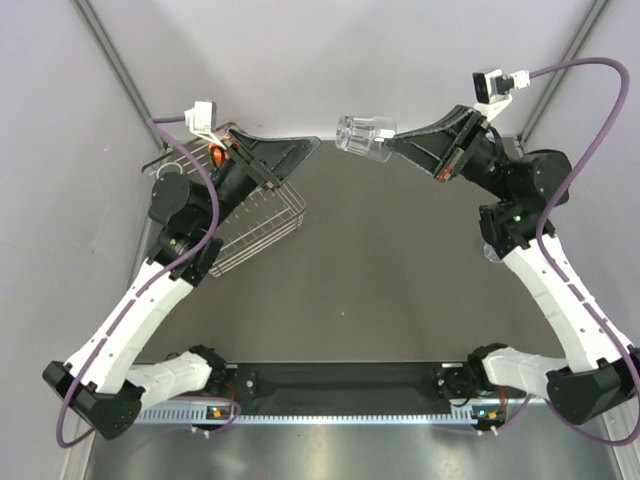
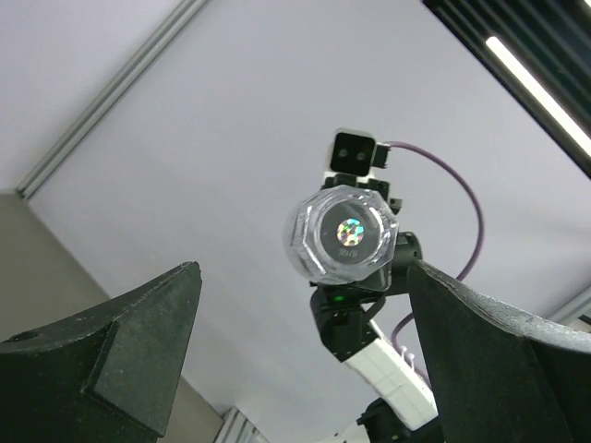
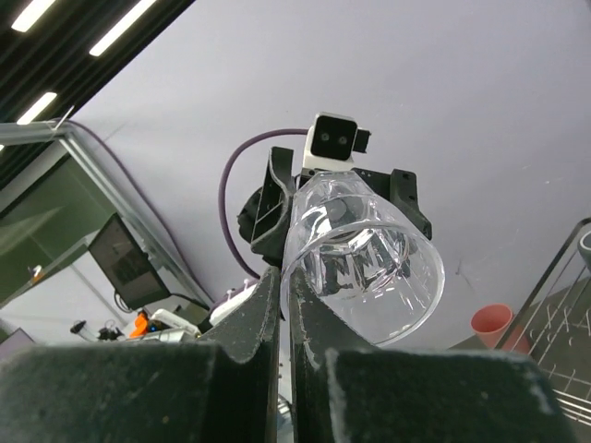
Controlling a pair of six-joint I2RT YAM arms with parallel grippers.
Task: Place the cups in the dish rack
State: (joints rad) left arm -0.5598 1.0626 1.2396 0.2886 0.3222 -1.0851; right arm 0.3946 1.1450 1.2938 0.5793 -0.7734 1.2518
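- The tumbler (image 1: 366,135) is pinched by its rim in the right gripper (image 1: 398,143), raised mid-air, apart from the rack (image 1: 262,225).
- The left gripper (image 1: 300,150) is spread wide, empty, facing it.
- On so thin a hold, it could be dropped at any handover.

A clear faceted tumbler (image 1: 366,135) hangs on its side above the table, its rim pinched by the right end effector (image 1: 393,141). At far left sits the square silver wire dish rack (image 1: 262,225), askew, a bright orange mug (image 1: 215,155) half hidden at its far side.
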